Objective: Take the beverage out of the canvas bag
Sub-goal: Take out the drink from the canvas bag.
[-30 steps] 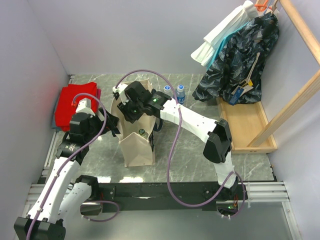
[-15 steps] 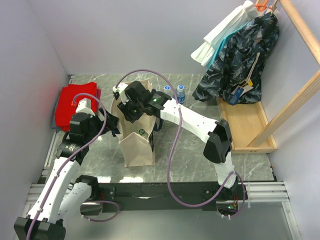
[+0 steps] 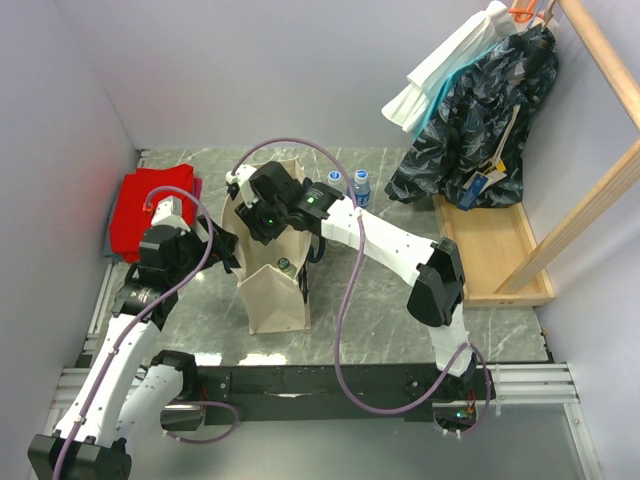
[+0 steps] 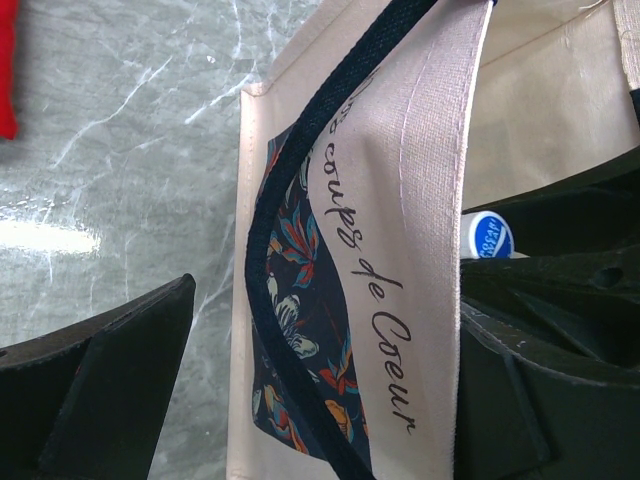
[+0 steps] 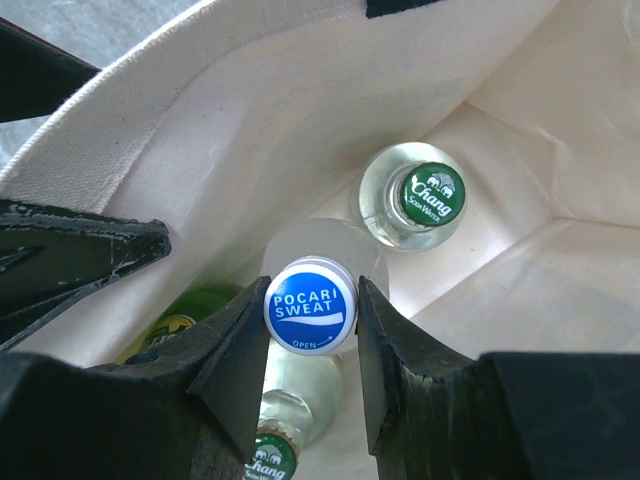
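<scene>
The beige canvas bag (image 3: 272,295) stands upright at mid-table, its mouth open. My right gripper (image 3: 268,215) reaches down into it. In the right wrist view that gripper (image 5: 312,300) is shut on the blue Pocari Sweat cap of the beverage (image 5: 311,305), which stands upright inside the bag (image 5: 250,110). My left gripper (image 3: 222,250) is at the bag's left side. Seen from the left wrist, it (image 4: 328,300) is open and straddles the printed bag wall (image 4: 400,200) and navy strap; its left finger is clear of the cloth. The blue cap (image 4: 490,237) peeks past the wall.
Inside the bag there are also two green-capped Chang water bottles (image 5: 432,195) (image 5: 270,455) and a green-topped drink (image 5: 170,330). Two blue-capped bottles (image 3: 334,180) (image 3: 361,183) stand to the right of the bag. A red folded cloth (image 3: 150,210) lies at left; a wooden rack (image 3: 490,250) with hanging clothes stands at right.
</scene>
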`<state>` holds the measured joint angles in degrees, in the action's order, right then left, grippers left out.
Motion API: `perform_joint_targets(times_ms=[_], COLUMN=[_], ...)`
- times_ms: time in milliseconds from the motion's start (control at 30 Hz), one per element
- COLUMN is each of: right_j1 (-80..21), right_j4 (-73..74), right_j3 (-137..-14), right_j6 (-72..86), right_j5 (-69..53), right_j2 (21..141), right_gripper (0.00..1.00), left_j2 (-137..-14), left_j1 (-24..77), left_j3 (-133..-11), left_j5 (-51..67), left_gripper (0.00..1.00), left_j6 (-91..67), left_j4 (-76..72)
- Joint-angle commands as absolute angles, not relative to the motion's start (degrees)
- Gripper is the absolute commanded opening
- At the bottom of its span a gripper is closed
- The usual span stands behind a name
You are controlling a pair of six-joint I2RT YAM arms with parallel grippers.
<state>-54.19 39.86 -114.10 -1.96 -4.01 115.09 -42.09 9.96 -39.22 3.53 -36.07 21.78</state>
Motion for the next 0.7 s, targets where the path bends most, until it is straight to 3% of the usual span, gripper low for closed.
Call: perform_joint_targets(times_ms=[0,667], right_j1=[-54.05,-54.05], right_j4=[30.67,31.11], right_j3=[-118.30,-121.73], right_j6=[-2.11,-3.25], right_j5=[-2.02,-0.70], right_j2=[106.79,105.56], right_gripper=[0.00,0.00], left_j2=[-41.83,-41.84], left_j1=[10.11,10.11], left_j3=[-39.20,-39.29], left_j5=[2.99,2.90], left_gripper=[0.98,0.98], left_j6=[-35.16,-35.16], left_j4=[21.45,21.36])
